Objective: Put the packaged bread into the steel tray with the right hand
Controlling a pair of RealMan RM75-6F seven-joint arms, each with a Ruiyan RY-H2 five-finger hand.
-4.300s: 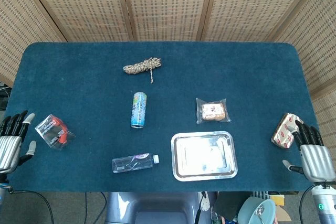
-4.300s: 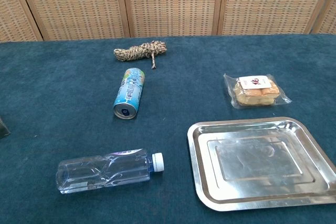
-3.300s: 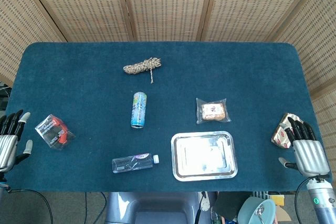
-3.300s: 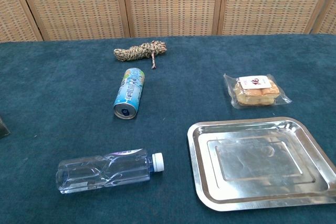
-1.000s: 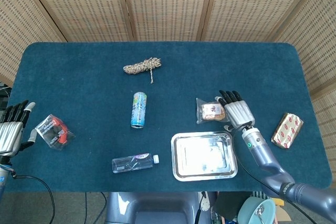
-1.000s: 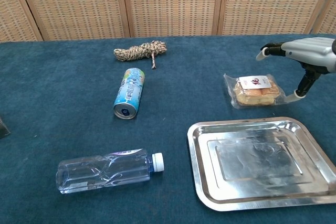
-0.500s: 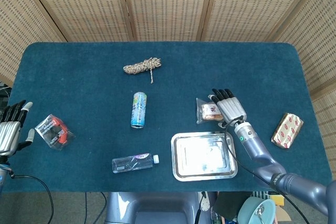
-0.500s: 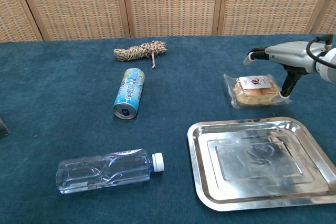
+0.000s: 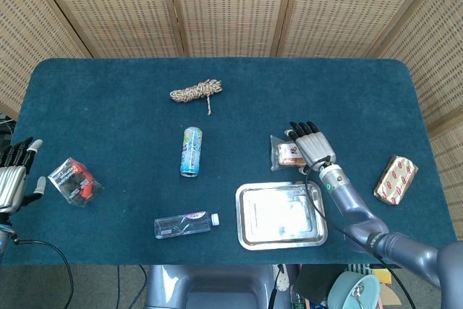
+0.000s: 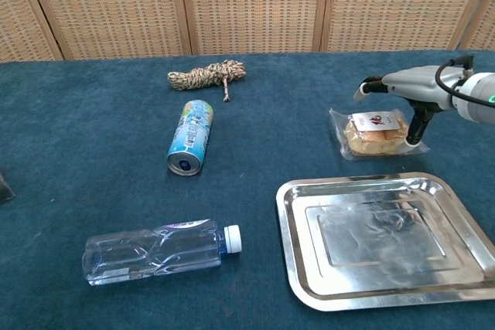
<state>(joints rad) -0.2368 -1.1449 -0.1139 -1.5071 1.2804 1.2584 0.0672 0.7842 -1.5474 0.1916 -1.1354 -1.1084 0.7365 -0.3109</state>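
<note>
The packaged bread (image 9: 288, 154) (image 10: 373, 134), in a clear wrapper with a white label, lies on the blue cloth just behind the steel tray (image 9: 281, 215) (image 10: 384, 239), which holds nothing. My right hand (image 9: 312, 147) (image 10: 411, 81) hovers over the bread's right part, fingers stretched out above it and the thumb pointing down at the wrapper's right end. It grips nothing. My left hand (image 9: 14, 176) hovers at the table's left edge with its fingers apart.
A coiled rope (image 9: 196, 92) (image 10: 207, 75) lies at the back. A drink can (image 9: 191, 151) (image 10: 190, 137) and a clear bottle (image 9: 185, 224) (image 10: 155, 251) lie left of the tray. A red-black packet (image 9: 72, 179) sits far left, a gold-red pack (image 9: 396, 179) far right.
My right hand came in from the table's right edge and over the last second slid left and lower, from beside the bread to over it. The bread has not moved.
</note>
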